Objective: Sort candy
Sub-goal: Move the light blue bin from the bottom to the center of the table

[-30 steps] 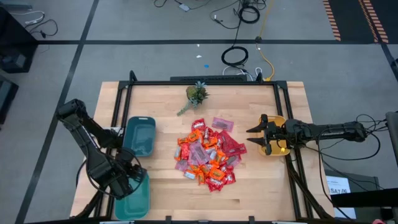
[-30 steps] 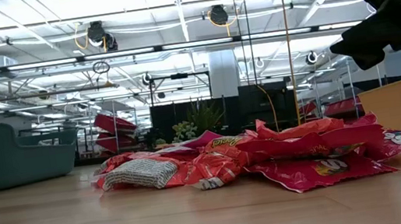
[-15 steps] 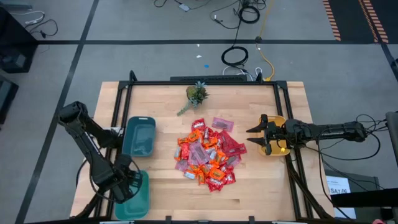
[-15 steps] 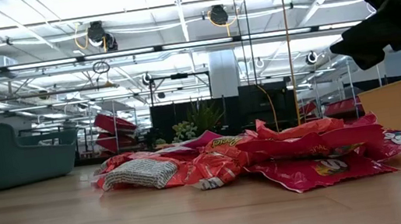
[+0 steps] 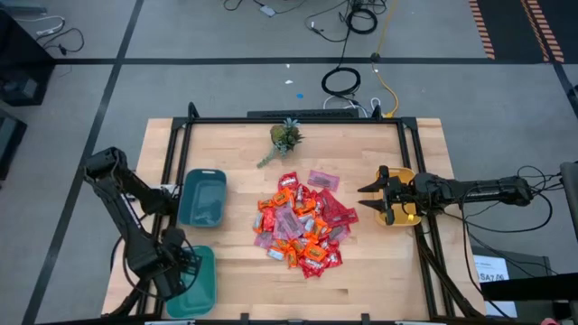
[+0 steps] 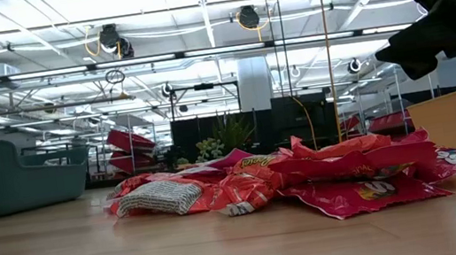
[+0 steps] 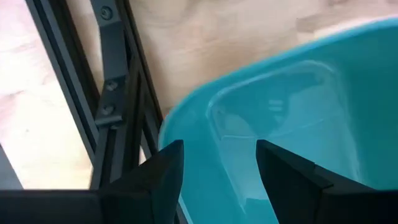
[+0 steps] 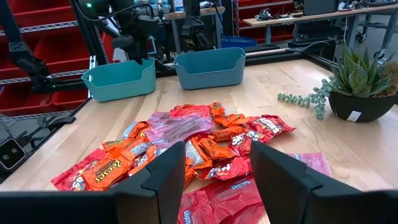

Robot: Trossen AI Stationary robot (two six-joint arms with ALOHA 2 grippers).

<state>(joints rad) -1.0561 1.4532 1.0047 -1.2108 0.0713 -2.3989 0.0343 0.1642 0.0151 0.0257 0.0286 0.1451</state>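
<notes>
High view: the left gripper (image 5: 172, 271) has drawn back over the near teal bin (image 5: 200, 282), empty. The candy (image 5: 301, 222) lies mid-table. Wrist views: both grippers' jaws are parted; the right gripper (image 8: 211, 180) faces the pile, sorting unstarted.

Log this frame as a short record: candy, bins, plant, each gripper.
candy: mixed pile at table centre, unsorted
teal bins: two at the left side, far bin and near bin; no candy visible in either
yellow bin: at the right edge, under the right arm
plant: behind the pile
left gripper: open, empty, over the near bin
right gripper: open, empty, facing the pile
</notes>
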